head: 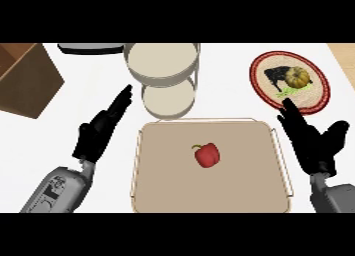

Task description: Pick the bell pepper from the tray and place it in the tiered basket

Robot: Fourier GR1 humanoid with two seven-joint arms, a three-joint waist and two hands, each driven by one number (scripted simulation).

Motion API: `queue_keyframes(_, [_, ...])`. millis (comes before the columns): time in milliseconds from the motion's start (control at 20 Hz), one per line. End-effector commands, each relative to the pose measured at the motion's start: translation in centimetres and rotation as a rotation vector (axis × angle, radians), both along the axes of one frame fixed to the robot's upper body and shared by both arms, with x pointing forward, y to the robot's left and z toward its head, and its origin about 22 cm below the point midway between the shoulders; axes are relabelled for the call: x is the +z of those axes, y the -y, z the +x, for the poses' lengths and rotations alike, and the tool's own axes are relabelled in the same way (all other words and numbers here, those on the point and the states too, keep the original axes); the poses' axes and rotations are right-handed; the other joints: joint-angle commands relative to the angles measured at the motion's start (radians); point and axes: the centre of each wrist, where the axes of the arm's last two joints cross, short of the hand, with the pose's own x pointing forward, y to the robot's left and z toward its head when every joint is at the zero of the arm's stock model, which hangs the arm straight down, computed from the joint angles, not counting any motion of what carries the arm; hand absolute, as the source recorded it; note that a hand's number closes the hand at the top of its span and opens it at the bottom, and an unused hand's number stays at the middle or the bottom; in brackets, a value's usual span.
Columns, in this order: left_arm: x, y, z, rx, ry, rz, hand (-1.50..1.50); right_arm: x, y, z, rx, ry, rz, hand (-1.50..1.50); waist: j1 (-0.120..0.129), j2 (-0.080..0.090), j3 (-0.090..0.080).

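I see the red bell pepper (206,155) mid tray (165,192), tiered basket (165,75) beyond, left robot hand (99,131) and right robot hand (313,140) flanking, fingers straight, holding nothing.

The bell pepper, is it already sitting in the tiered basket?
No, the red bell pepper lies on the tray, with the tiered basket standing beyond the tray's far edge.

Bright, even light on the white counter (232,65), with no glare and only faint shadows.
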Motion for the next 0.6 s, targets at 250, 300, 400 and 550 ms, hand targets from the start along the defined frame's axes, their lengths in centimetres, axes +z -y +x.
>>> queue_keyframes(250, [-6.0, -5.9, -3.5, 0.358, -0.201, 0.057, 0.00, 13.3, -2.9, 2.6, 0.153, 0.851, -0.465, 1.50, 0.068, -0.025, -0.025])
queue_keyframes(300, [-6.6, -6.4, -3.9, 0.392, -0.237, 0.036, 0.00, 10.6, 4.6, 2.6, -0.228, 0.640, -0.696, 1.50, -0.022, -0.019, -0.037])
queue_keyframes(400, [-7.5, -6.3, -5.3, 0.434, -0.241, 0.008, 0.00, 8.8, -0.4, 1.6, -0.445, 0.706, -0.380, -1.50, -0.014, -0.010, -0.015])
queue_keyframes(550, [-8.1, -5.2, -6.5, 0.452, -0.233, -0.014, 0.00, 7.0, -6.1, -1.2, -0.457, 0.854, -0.313, -1.50, -0.003, 0.001, -0.012])
